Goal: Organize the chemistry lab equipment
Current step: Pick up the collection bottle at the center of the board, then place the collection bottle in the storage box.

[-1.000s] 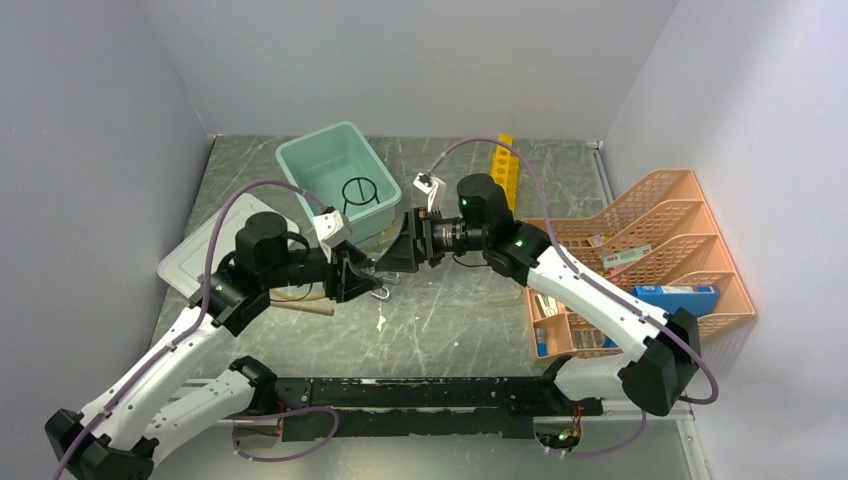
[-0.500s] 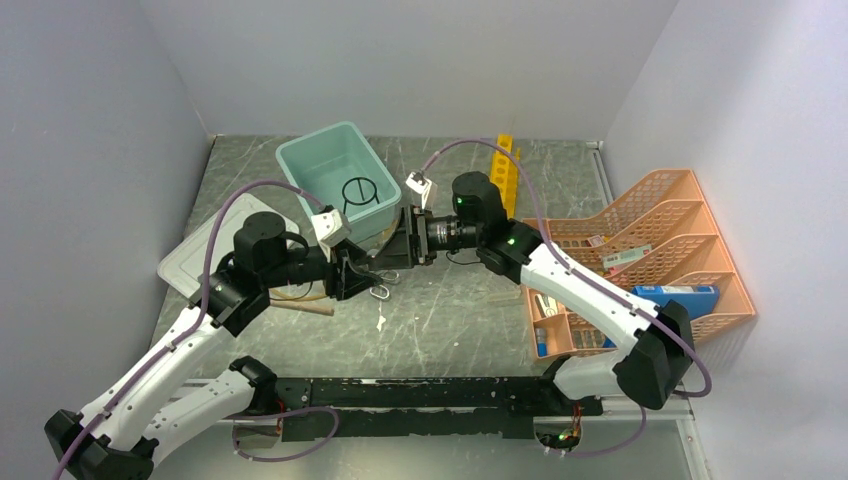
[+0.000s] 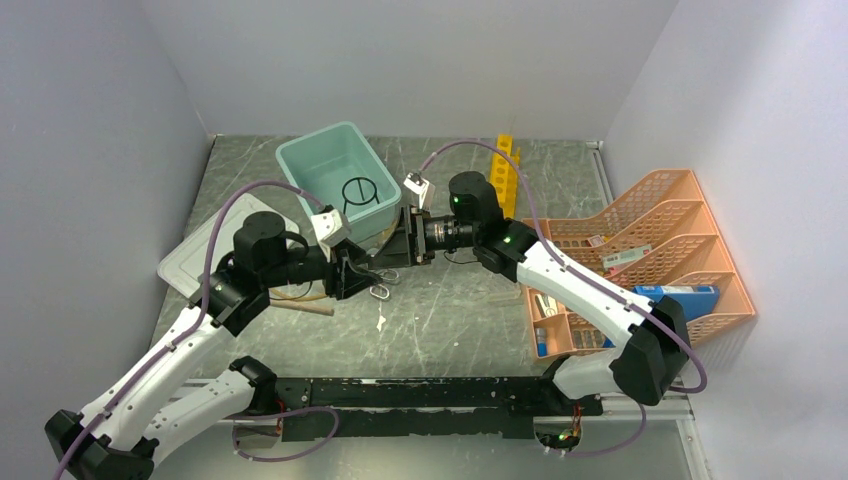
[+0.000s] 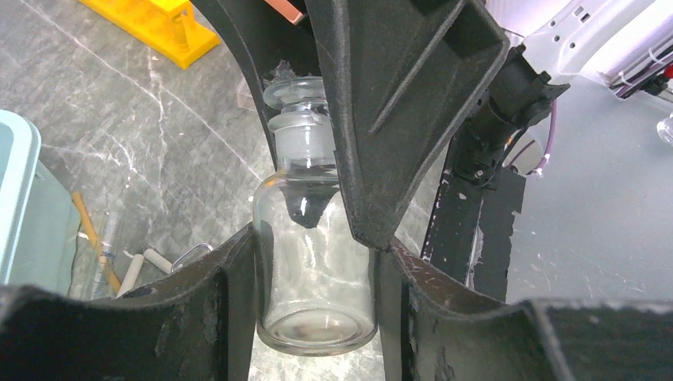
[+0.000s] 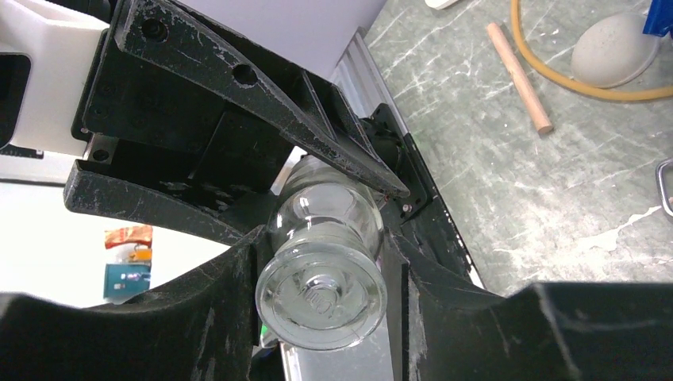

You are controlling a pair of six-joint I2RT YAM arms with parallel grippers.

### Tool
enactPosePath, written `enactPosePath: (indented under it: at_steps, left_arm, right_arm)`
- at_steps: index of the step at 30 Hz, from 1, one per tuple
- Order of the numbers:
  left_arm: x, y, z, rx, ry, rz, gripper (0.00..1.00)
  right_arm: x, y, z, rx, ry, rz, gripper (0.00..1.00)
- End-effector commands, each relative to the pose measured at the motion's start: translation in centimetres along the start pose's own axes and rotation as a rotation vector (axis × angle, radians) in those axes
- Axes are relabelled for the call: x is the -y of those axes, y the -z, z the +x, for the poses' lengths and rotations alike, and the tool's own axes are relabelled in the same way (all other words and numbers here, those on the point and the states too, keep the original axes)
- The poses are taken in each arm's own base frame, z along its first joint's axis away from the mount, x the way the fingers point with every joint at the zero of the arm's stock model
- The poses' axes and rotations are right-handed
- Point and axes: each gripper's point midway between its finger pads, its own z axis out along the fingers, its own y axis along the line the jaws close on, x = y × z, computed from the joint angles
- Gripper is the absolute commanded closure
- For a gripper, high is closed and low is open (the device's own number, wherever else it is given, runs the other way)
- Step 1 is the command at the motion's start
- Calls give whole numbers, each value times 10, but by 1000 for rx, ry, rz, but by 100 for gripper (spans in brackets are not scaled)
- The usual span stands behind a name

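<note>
A hand-over looks underway: the glass bottle [image 4: 316, 270] hangs above the worktop [image 3: 450, 320] at the tub's [image 3: 322, 133] 5 o'clock, left jaws pinching its body, right jaws pinching its shoulder; next, the left jaws should let go.

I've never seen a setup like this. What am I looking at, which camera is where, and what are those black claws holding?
This is a robot: two arms bolted at the near edge of a table. The wide picture looks down from above, left arm on the left, right arm on the right. The two close-ups come from a camera on each wrist; the black claws are grippers. The left gripper clamps a clear glass bottle by its body; the right gripper looks closed on its shoulder. On the table: a teal tub holding a black ring stand, a yellow rack, a grey lid, an orange organiser, a wooden stick and a tan hose.
</note>
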Motion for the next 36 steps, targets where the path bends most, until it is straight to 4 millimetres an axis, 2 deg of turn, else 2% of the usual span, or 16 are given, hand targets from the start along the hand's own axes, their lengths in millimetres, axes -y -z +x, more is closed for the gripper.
enactPosePath:
  at_steps: [1, 3, 9, 18, 20, 22, 24, 31, 36]
  left_arm:
    - [-2, 0, -19, 57, -82, 2, 93]
    - [-2, -1, -18, 51, -75, 3, 83]
    - [-5, -1, -20, 30, -49, -20, 55]
    - [-22, 5, -25, 1, 38, -148, 44]
    - [-24, 9, -29, 8, 43, -178, 37]
    - [-26, 13, -35, 16, 44, -208, 20]
    - [-28, 19, -42, 33, 39, -240, 11]
    - [-43, 49, -73, 115, 17, -426, 10]
    - [-54, 72, -80, 140, 27, -555, 11]
  right_arm:
    - [-17, 1, -5, 8, 18, -50, 84]
    - [-16, 1, -5, 12, 19, -44, 100]
    - [-18, 5, -9, 37, 43, -24, 100]
    - [-11, 15, -22, 74, 126, 95, 100]
    - [-8, 17, -25, 81, 147, 130, 100]
    - [-7, 19, -28, 86, 163, 155, 100]
    - [-7, 20, -31, 90, 180, 170, 100]
    - [-1, 23, -43, 106, 260, 254, 100]
    - [1, 20, -62, 136, 376, 370, 100]
